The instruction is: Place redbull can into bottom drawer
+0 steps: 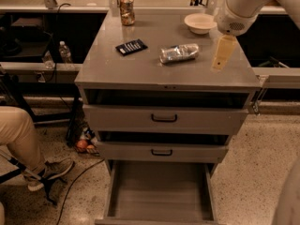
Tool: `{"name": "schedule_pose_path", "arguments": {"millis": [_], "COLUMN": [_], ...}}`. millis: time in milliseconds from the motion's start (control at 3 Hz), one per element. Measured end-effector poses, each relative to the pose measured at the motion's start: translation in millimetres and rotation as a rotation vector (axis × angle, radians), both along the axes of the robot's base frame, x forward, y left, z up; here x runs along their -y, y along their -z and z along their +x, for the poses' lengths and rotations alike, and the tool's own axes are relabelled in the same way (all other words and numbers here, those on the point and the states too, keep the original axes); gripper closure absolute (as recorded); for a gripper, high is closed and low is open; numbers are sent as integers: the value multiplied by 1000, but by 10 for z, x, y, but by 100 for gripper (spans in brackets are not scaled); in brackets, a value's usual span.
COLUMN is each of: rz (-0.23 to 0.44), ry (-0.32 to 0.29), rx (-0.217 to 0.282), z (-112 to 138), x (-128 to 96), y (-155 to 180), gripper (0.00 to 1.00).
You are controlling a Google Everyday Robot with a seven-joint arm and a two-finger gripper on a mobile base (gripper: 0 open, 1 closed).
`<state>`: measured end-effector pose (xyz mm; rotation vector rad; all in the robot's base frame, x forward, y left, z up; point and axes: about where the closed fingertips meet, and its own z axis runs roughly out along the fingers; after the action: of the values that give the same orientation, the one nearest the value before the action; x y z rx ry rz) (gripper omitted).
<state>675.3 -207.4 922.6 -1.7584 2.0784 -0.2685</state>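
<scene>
The redbull can (179, 53) lies on its side on the grey cabinet top (140, 69), right of centre. My gripper (221, 54) hangs from the white arm over the right part of the top, a short way right of the can and not touching it. The bottom drawer (159, 196) is pulled out, and its flat grey floor shows with nothing on it. The two upper drawers with black handles are slightly ajar.
An orange-gold can (126, 10) stands at the back left of the top. A white bowl (200, 22) sits at the back right and a black packet (131, 47) lies left of the can. A seated person's leg and shoe (28, 149) are at the left.
</scene>
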Motion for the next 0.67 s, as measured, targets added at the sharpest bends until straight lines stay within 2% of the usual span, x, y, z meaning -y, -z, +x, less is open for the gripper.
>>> {"name": "schedule_pose_path", "arguments": {"millis": [333, 667], "rz": [-16, -7], "ry": [-26, -57], "rx": [-34, -82], "z": [244, 475], "x": [-181, -472], "y": [171, 370], "gripper": [0, 0]}}
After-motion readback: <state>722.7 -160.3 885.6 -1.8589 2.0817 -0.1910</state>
